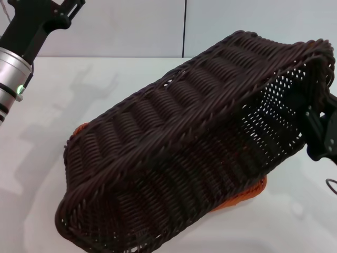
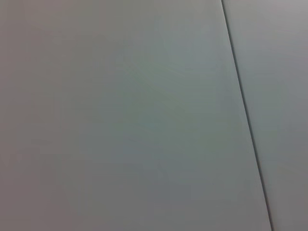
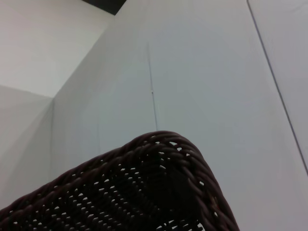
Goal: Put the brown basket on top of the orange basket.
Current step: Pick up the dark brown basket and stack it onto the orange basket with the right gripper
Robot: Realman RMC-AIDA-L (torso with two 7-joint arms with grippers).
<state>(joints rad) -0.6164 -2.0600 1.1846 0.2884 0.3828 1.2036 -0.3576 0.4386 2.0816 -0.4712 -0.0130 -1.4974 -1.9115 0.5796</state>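
The brown basket (image 1: pixel 179 153) fills most of the head view, tilted with its right end raised and its left end low. My right gripper (image 1: pixel 314 124) is shut on the rim of that raised right end, and the same braided corner (image 3: pixel 159 192) shows close up in the right wrist view. Underneath lies the orange basket (image 1: pixel 243 196), almost wholly covered; only an orange sliver shows at the lower right and another at the left (image 1: pixel 80 128). My left gripper (image 1: pixel 55 16) is held high at the far left, away from both baskets.
The orange basket rests on a white table (image 1: pixel 63 105) with a pale wall behind it. A dark vertical seam (image 1: pixel 185 26) runs down that wall. The left wrist view shows only the wall panel (image 2: pixel 120 120).
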